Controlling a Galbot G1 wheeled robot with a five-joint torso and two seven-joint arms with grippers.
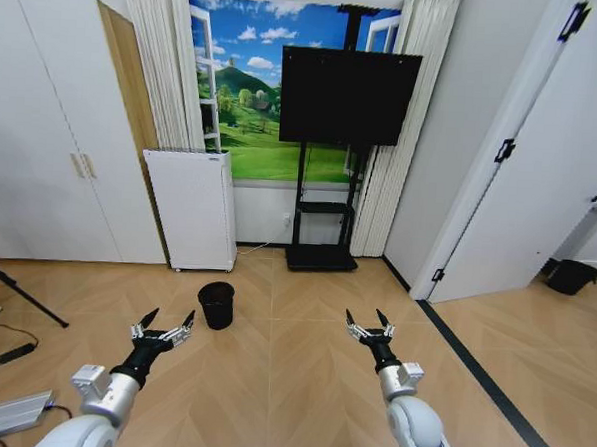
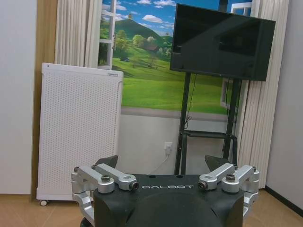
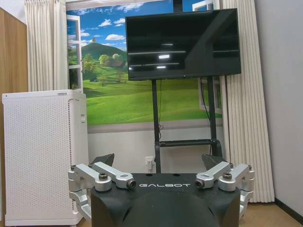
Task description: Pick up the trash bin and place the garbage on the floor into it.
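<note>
A mock living room: television (image 1: 349,96) on a stand, painted window scene (image 1: 247,91), curtains (image 1: 172,62), wood floor (image 1: 301,374).

White air purifier (image 1: 191,210) stands upright on small casters against the wall, perforated front panel, just left of the window mural (image 1: 247,91) showing green hills and blue sky. Pale curtains (image 1: 165,61) hang at both sides of the mural. Black TV (image 1: 347,96), screen dark, mounted on a black stand (image 1: 321,225) with a mid shelf and flat base, right of the purifier. White wardrobe doors (image 1: 42,150) along the left wall; white door (image 1: 527,165) at right, with black hardware. Tripod leg (image 1: 20,291) and cable at far left. Squat dark bin (image 1: 573,276) at far right.
</note>
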